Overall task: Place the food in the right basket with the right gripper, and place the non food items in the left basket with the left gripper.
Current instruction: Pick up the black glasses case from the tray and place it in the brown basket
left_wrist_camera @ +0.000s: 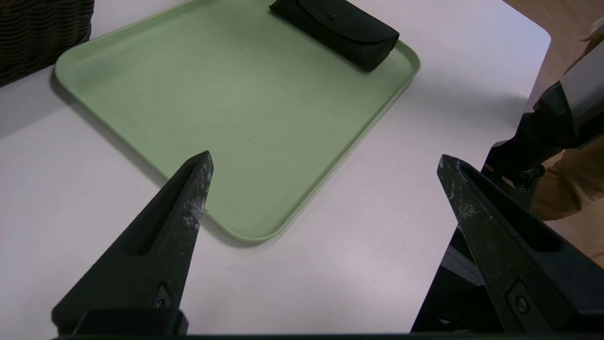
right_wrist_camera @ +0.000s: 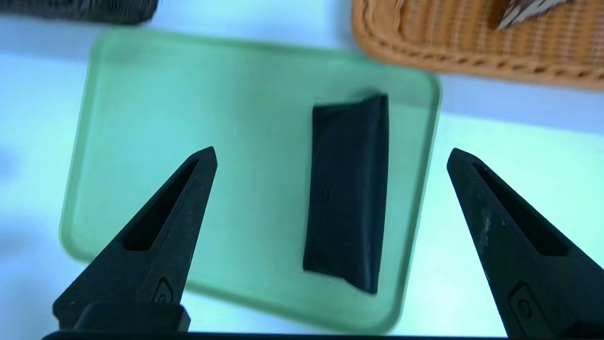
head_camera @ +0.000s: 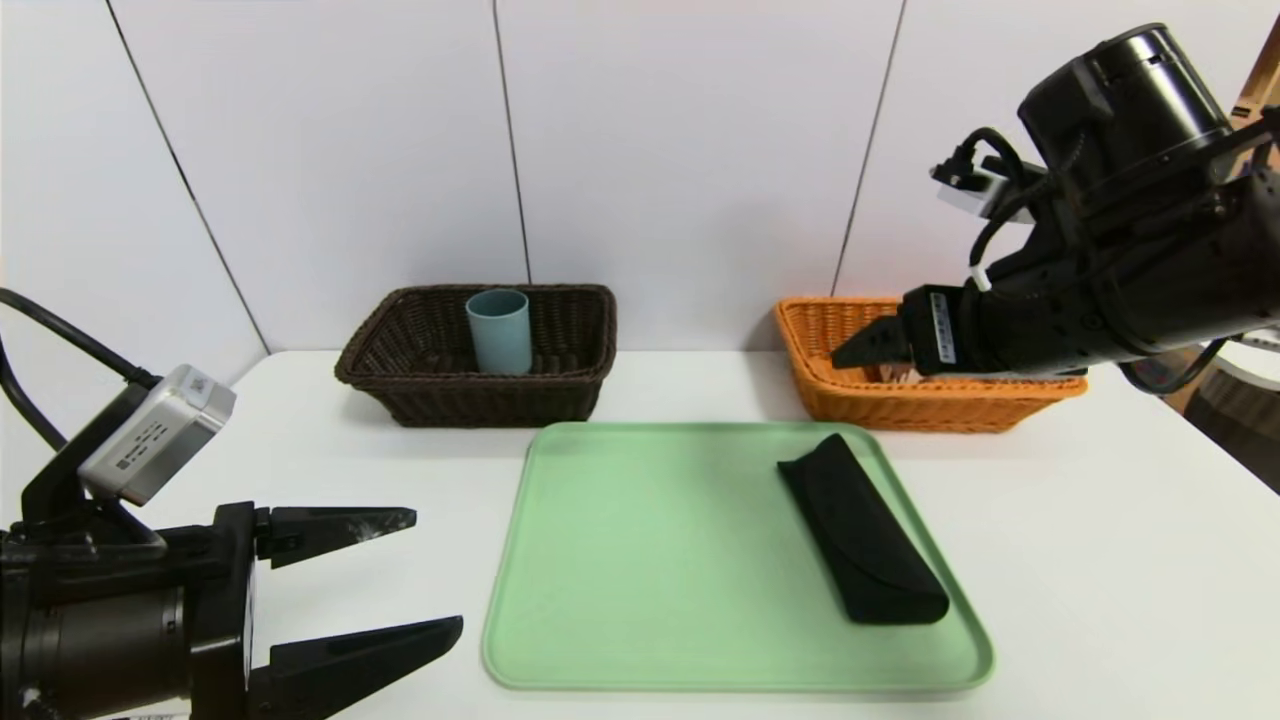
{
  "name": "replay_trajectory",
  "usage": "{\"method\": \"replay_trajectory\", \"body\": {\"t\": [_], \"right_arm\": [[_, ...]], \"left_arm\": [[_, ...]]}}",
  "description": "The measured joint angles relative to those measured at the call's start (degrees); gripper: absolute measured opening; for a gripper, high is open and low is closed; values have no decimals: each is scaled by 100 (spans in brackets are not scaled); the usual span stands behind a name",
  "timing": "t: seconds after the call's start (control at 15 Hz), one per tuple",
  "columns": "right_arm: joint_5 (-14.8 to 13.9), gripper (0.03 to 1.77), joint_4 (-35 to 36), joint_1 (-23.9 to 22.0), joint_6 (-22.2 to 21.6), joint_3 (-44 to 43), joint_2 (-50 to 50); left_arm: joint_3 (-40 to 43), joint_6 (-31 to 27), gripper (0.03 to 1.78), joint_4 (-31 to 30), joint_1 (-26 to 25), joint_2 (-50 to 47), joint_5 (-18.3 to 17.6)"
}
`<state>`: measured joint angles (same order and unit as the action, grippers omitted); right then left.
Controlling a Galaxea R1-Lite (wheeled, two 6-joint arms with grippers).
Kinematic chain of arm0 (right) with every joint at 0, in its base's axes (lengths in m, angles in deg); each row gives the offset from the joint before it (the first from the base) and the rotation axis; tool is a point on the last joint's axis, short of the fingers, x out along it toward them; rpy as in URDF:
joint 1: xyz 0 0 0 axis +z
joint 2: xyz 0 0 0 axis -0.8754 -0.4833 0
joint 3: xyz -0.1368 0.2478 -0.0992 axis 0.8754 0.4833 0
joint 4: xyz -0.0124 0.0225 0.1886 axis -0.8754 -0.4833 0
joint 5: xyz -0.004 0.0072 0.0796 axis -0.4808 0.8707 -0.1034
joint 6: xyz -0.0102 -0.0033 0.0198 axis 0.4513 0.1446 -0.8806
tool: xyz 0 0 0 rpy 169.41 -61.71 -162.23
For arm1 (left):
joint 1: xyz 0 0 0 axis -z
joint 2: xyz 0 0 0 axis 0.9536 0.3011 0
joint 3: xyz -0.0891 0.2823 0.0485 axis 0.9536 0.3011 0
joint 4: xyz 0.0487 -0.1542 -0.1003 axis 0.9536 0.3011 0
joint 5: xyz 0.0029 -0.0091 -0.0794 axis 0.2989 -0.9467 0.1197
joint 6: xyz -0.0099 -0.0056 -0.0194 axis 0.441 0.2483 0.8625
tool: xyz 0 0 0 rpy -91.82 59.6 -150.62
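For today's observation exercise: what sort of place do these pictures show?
Probably a robot test bench: a bare white table against plain wall panels, a pale green plastic tray, a dark brown wicker basket and an orange wicker basket.

The left gripper (head_camera: 425, 570) sits low at about eight o'clock in the head view, its arm coming in from the lower left corner and reaching roughly level toward three o'clock. Its two dark fingers (left_wrist_camera: 184, 208) are spread wide with nothing between them. The right gripper (head_camera: 862, 348) hangs raised at about two o'clock, its bulky black arm entering from the upper right and pointing toward nine o'clock, angled downward. Its fingers (right_wrist_camera: 188, 198) also stand wide apart, holding nothing.
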<state>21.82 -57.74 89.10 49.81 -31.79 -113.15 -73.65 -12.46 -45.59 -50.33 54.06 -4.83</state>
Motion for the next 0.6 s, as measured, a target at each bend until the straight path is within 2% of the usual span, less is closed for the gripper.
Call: {"method": "replay_trajectory", "body": {"t": [0.2,0.47,0.6], "right_arm": [[-33,169,-149,313,77,497,325],[-63,169,-422,377,201,1007,433],[-249,169,-430,378,319,1276,369]], "left_arm": [[69,1,169,12,0,-151,0],[91,0,169,128,0,-271,0],[91,-5,169,130,0,-297,0]]}}
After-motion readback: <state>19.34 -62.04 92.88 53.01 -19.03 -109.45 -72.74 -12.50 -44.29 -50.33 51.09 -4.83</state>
